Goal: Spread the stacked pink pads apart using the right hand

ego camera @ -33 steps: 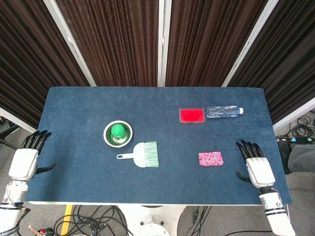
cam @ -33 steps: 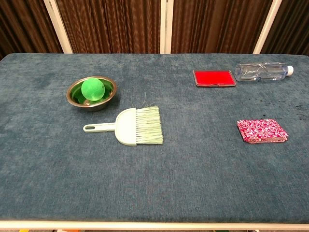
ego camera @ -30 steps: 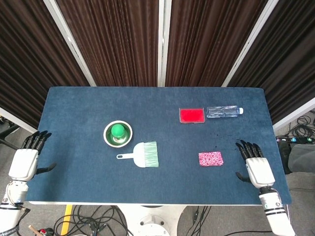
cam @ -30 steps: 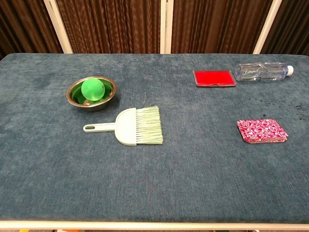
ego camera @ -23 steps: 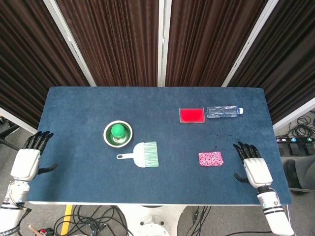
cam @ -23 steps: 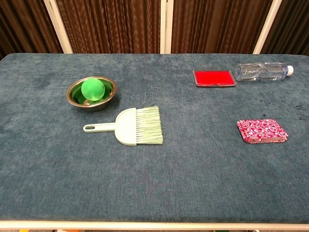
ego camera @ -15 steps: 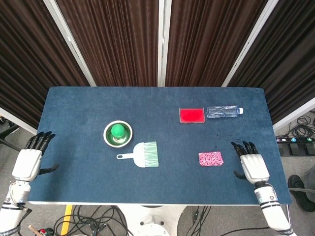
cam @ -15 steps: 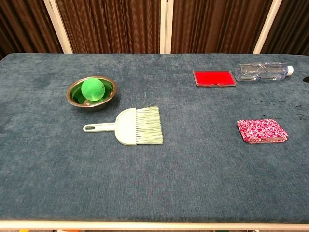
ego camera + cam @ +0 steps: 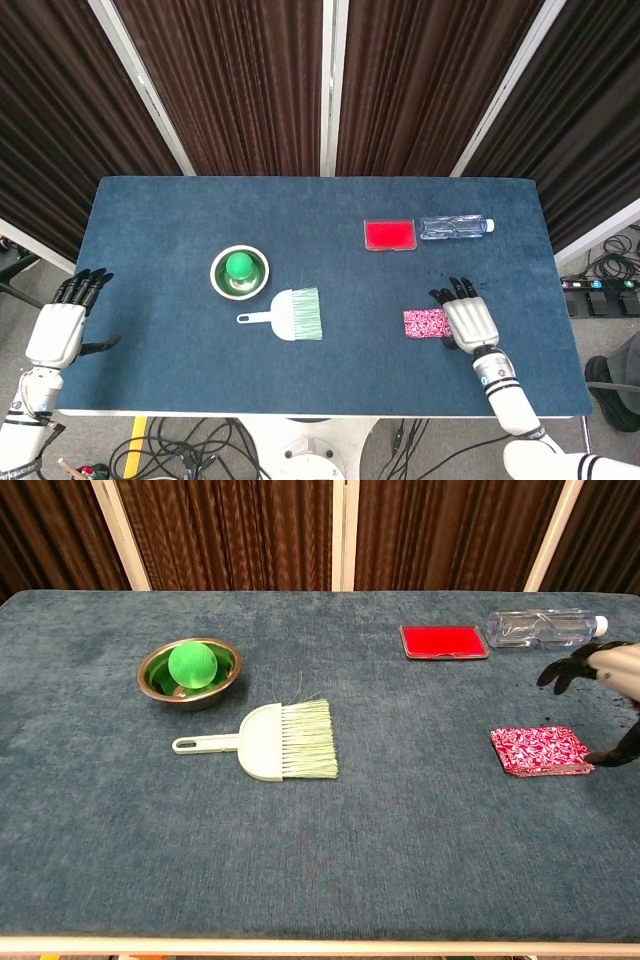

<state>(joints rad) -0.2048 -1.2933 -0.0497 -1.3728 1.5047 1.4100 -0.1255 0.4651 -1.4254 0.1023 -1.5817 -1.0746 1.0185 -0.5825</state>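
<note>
Pink pads [image 9: 427,323] lie in one neat stack on the blue table [image 9: 300,220], near its right front part, below the red case [image 9: 390,235] and the clear bottle [image 9: 456,228]. What has changed in the last second is the right hand [image 9: 468,322]: it was resting near the table's right edge, well apart from the stack, and it has slid inward so that it now sits just beside the stack's right edge, fingers spread and holding nothing. In the chest view the hand [image 9: 610,680] seems to hover above the stack, with a dark fingertip near its right corner; whether it touches I cannot tell. The stack itself has not shifted. So the reach is nearly done, and the spreading has yet to begin. The left hand [image 9: 60,325] is spread and idle off the table's left edge.
</note>
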